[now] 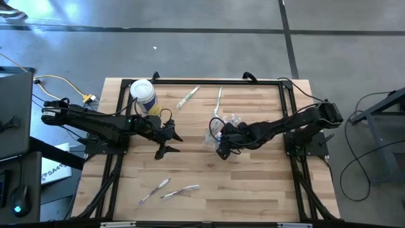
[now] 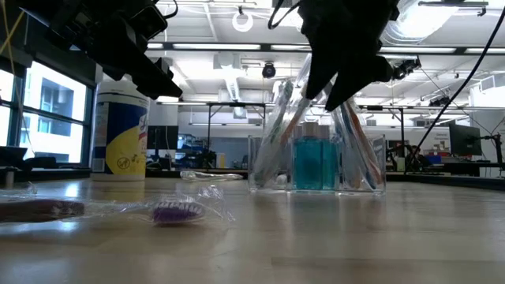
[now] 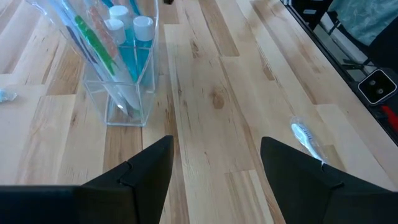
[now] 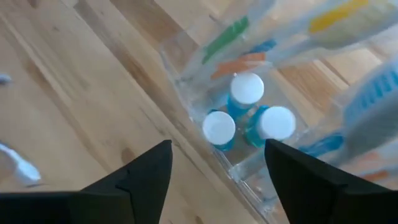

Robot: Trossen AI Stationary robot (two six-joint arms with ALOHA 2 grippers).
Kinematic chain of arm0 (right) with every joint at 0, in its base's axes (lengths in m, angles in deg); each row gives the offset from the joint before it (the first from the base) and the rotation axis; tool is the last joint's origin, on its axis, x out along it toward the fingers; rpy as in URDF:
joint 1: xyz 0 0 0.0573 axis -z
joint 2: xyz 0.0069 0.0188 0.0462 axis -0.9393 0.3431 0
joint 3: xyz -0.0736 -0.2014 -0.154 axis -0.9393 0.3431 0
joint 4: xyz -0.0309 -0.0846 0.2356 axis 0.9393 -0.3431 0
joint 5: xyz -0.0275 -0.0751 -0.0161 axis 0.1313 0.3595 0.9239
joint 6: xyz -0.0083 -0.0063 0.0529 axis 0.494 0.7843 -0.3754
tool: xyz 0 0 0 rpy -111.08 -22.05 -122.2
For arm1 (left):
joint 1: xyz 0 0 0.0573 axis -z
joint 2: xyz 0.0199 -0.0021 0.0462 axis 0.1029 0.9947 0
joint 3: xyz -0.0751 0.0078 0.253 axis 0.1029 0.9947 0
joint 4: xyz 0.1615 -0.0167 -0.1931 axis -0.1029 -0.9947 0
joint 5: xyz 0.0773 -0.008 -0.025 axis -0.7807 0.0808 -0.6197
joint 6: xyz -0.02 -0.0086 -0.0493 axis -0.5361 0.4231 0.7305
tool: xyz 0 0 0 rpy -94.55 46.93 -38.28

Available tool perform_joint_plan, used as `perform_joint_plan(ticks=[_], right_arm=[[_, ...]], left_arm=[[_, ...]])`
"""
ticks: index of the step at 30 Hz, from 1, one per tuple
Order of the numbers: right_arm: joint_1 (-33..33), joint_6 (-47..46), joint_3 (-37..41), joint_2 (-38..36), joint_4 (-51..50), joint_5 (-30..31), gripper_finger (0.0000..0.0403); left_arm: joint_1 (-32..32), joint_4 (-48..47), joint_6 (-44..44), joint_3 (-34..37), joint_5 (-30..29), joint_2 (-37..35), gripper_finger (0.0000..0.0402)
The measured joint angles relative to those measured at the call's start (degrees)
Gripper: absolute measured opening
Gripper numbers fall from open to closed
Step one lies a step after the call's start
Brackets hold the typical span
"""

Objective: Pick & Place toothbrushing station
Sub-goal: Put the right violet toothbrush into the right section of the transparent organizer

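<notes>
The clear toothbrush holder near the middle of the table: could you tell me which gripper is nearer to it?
Right. The right gripper hangs right at the clear toothbrush holder, jaws open. The left gripper waits farther off, toward the white tub.

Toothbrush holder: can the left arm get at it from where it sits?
Probably yes. The left claw is open and faces the clear toothbrush holder across bare wood. The right claw hovers open just above it, so the two arms might crowd.

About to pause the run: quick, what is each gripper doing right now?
Left gripper: open, empty, above bare wood.
Right gripper: open, holding nothing, just above the toothbrushing station.
</notes>
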State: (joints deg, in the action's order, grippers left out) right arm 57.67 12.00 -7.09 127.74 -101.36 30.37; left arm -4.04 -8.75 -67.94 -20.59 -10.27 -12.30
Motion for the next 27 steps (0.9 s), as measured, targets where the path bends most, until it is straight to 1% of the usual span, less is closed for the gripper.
perform_joint_plan(ticks=[6,12,15,17,21,24,27], right_arm=[[-1.01,1.66,0.0,-2.19,1.64,-0.14,0.0248],[-3.75,7.56,0.02,-6.9,6.45,-2.17,0.0241],[-5.75,11.47,0.02,-9.64,9.37,-2.8,0.0241],[-7.09,14.62,0.0,-11.12,11.7,-2.8,0.024],[-9.5,21.44,0.02,-13.29,13.44,-2.95,0.024],[-10.39,25.18,0.0,-13.97,13.76,-2.61,0.0239],[-10.63,28.09,0.02,-13.95,13.86,-2.62,0.0239]], left_arm=[[0.02,0.09,0.04,0.0,0.0,0.0,0.0239],[0.02,-1.85,0.04,-1.38,0.01,-1.36,0.0239],[0.05,-6.5,0.06,-4.19,0.57,-2.07,0.0239],[0.61,-11.42,0.06,-5.9,1.63,-2.19,0.0239],[4.85,-21.07,-0.62,-8.79,2.03,-2.21,0.0239],[9.59,-26.05,4.77,-9.4,1.86,-2.19,0.0239],[14.1,-30.98,16.42,-10.58,0.31,-2.19,0.0239]])
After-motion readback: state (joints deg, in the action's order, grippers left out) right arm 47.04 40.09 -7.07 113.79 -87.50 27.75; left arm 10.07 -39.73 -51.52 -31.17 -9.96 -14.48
